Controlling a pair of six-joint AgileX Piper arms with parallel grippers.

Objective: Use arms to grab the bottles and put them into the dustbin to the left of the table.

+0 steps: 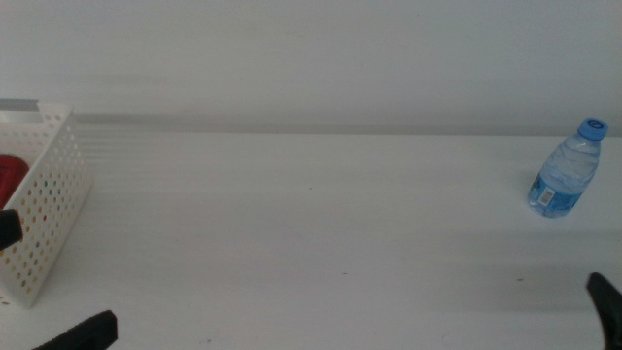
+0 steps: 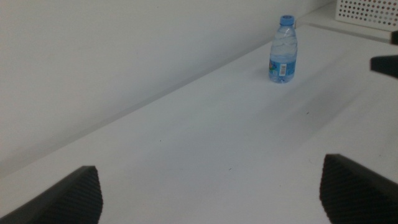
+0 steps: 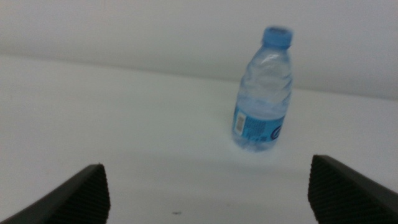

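Note:
A small clear water bottle (image 1: 567, 170) with a blue cap stands upright at the far right of the white table (image 1: 321, 224). The right wrist view shows the bottle (image 3: 264, 93) a short way ahead of my right gripper (image 3: 206, 180), which is open and empty. That gripper (image 1: 604, 297) sits low at the table's right front. My left gripper (image 2: 208, 180) is also open and empty, and it waits at the left front (image 1: 83, 332), far from the bottle (image 2: 283, 51). The white perforated dustbin (image 1: 44, 214) stands at the left edge, with part of a red thing (image 1: 12, 175) showing inside.
A pale wall runs along the table's far edge. In the left wrist view a second white perforated basket (image 2: 367, 11) shows beyond the bottle, and a dark piece of the other arm (image 2: 385, 64) sits near it. A black arm part (image 1: 8, 228) overlaps the dustbin's front.

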